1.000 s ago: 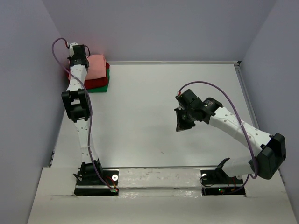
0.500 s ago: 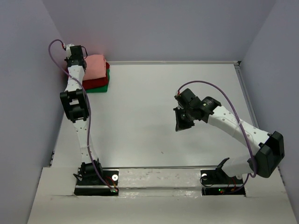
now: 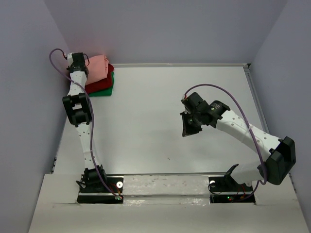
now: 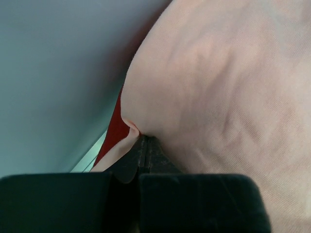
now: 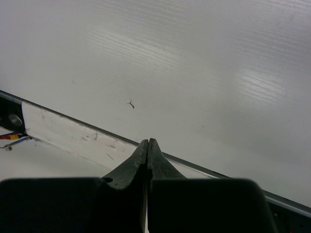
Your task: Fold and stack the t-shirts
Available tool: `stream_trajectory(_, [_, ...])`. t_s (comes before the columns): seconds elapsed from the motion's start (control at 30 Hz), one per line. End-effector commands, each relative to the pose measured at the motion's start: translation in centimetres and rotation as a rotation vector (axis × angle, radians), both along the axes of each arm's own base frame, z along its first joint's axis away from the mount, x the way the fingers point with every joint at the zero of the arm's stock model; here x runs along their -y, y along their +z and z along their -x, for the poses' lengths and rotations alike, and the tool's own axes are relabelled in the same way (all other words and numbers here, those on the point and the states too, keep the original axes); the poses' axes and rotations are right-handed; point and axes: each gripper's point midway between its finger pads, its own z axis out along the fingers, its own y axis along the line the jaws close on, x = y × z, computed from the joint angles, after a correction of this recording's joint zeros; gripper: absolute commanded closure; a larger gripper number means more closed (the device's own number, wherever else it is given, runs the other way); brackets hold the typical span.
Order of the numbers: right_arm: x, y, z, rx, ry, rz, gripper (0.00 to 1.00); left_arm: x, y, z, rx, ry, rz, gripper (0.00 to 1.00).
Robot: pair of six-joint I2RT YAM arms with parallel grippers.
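- Right tool (image 5: 147, 141): jaws pressed together, nothing between them. It hangs over bare counter (image 5: 209, 58), with only the white surface ahead of its tips and no cloth near it. It looks parked and out of the job.
- Left tool (image 4: 144, 141): reached out to the far left corner, jaws closed tight. The tips butt against the edge of the salmon-pink t-shirt (image 4: 218, 87), which curls into a small lip just left of them. No cloth shows between the jaws, so I cannot tell whether a hem is pinched.
- Beyond and right of those tips the salmon-pink pad fills the wrist view. The dark red t-shirt (image 4: 115, 130) peeks out beneath it to the left.
- From above, the green t-shirt (image 3: 104, 91) lies at the bottom. Red and green show on the side nearer the left arm's base.
- Wall (image 4: 48, 73) is close on the tool's left.
- Judgement: all three are folded and piled, and the step in hand is settling the top pad.
- Next move needs a clean withdrawal, or a light nudge to square the pile, without dragging the top layer.
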Motion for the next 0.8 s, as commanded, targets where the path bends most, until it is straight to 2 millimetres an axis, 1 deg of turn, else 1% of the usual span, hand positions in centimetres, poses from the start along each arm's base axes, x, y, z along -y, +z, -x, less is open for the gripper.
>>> stream_trajectory(0.0, [-0.7,1.3,-0.2,0.029,0.019,-0.034,1.0,0.3,3.2,-0.2,0.066,0.003,0.029,1.0])
stream_trajectory(0.03, [-0.7,1.1,-0.1,0.024,0.021,-0.033,1.0,0.5,5.0,-0.3,0.096,-0.006,0.026,1.0])
stream_trajectory(0.07, [-0.8,1.1,-0.2,0.029,0.022,-0.039,1.0,0.7,5.7,-0.2,0.107,-0.01,0.026,1.0])
stream_trajectory(0.1, [-0.8,1.1,-0.1,0.026,0.024,-0.042,1.0,0.9,6.9,-0.4,0.133,-0.016,0.02,1.0])
stream_trajectory(0.13, [-0.9,0.9,-0.1,0.025,0.022,-0.045,1.0,1.4,8.9,-0.4,0.166,-0.027,0.015,1.0])
stream_trajectory(0.23, [-1.0,0.8,-0.1,0.029,0.019,-0.058,1.0,2.7,12.0,-0.7,0.224,-0.068,0.018,1.0])
stream_trajectory(0.27, [-1.2,0.7,0.1,0.031,0.023,-0.061,1.0,3.8,14.2,-0.9,0.256,-0.103,0.007,1.0])
stream_trajectory(0.3, [-1.2,0.7,0.2,0.035,0.024,-0.069,1.0,4.4,15.3,-1.0,0.272,-0.117,-0.002,1.0])
stream_trajectory(0.33, [-1.1,0.6,0.3,0.035,0.022,-0.07,1.0,4.9,17.2,-0.8,0.299,-0.131,-0.016,1.0])
stream_trajectory(0.37, [-1.2,0.6,0.2,0.04,0.021,-0.076,1.0,6.3,18.4,-1.1,0.315,-0.162,-0.025,1.0])
stream_trajectory(0.4, [-1.2,0.4,0.3,0.038,0.021,-0.078,1.0,7.0,19.6,-1.2,0.335,-0.185,-0.045,1.0])
stream_trajectory(0.43, [-1.2,0.3,0.3,0.038,0.019,-0.08,1.0,7.5,21.5,-0.9,0.365,-0.204,-0.056,1.0])
stream_trajectory(0.47, [-1.3,0.4,0.2,0.045,0.018,-0.088,1.0,8.8,21.8,-1.0,0.374,-0.245,-0.045,1.0])
stream_trajectory(0.53, [-1.3,0.4,0.2,0.05,0.016,-0.091,1.0,9.5,23.6,-1.0,0.422,-0.272,-0.043,1.0])
stream_trajectory(0.57, [-1.3,0.7,0.1,0.06,0.014,-0.099,1.0,10.1,23.5,-1.2,0.425,-0.299,-0.028,1.0])
stream_trajectory(0.6, [-1.3,0.8,0.0,0.067,0.012,-0.1,1.0,10.1,22.9,-1.5,0.414,-0.302,-0.021,1.0])
stream_trajectory(0.63, [-1.3,1.1,0.0,0.078,0.008,-0.108,1.0,10.2,23.1,-1.6,0.418,-0.305,-0.018,1.0])
stream_trajectory(0.67, [-1.2,1.3,0.0,0.083,0.008,-0.112,1.0,10.2,22.5,-1.6,0.401,-0.303,-0.01,1.0])
stream_trajectory(0.7, [-1.1,1.4,-0.1,0.091,0.002,-0.112,1.0,10.3,21.9,-1.8,0.386,-0.308,-0.004,1.0])
stream_trajectory(0.73, [-1.0,1.6,-0.1,0.097,-0.001,-0.112,1.0,10.4,20.5,-2.3,0.366,-0.312,0.008,1.0])
stream_trajectory(0.77, [-0.9,1.7,-0.1,0.101,-0.003,-0.11,1.0,10.5,19.9,-2.5,0.357,-0.312,0.014,1.0])
